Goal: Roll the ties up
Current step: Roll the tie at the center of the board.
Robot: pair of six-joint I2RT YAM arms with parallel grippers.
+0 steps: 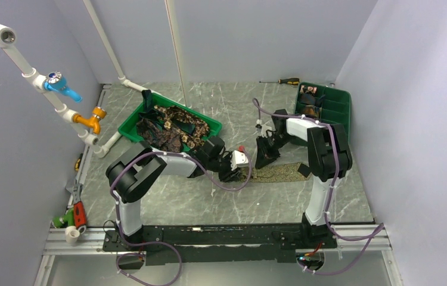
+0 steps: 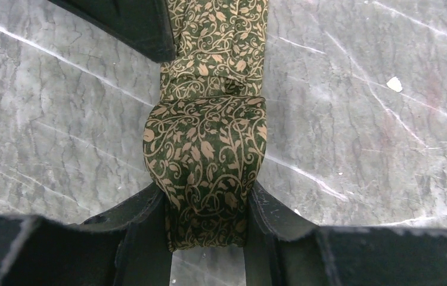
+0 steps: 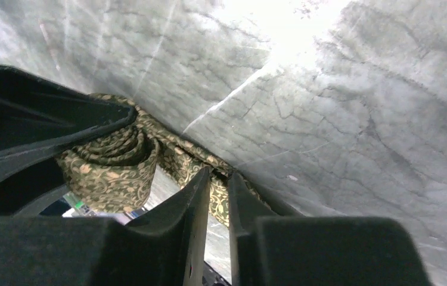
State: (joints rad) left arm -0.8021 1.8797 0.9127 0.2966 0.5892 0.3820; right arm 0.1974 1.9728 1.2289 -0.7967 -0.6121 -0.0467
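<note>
The olive-green fabric necktie with a tan vine print (image 2: 215,36) lies at the middle of the top view, on the grey marbled bench (image 1: 209,202). One end is wound into a coil (image 2: 206,155). The left gripper (image 2: 206,190) is closed part-way on that coil, one finger against each flat side, at low centre in the left wrist view. Just above the coil there, the fabric leaves the roll with a small fold bunched across it. The right gripper (image 3: 219,176) has its fingers nearly together, at the edge of the strip close beside the coil. In the right wrist view this sits at lower centre, with the coil to its left. The unrolled strip (image 1: 283,173) runs flat toward the right of the top view.

The step in hand looks like adding another turn. To do it well, the strip should feed in flat. The bunched fold near the coil wants smoothing before it is wound under, or the roll will likely grow lopsided. The left grip should be firm enough to stop the layers springing loose, yet not so hard that it squashes the coil oval. The right gripper should guide the strip in line with the coil, edges matched and under light tension, since such smooth fabric probably slips sideways easily. A good length is not yet rolled.
</note>
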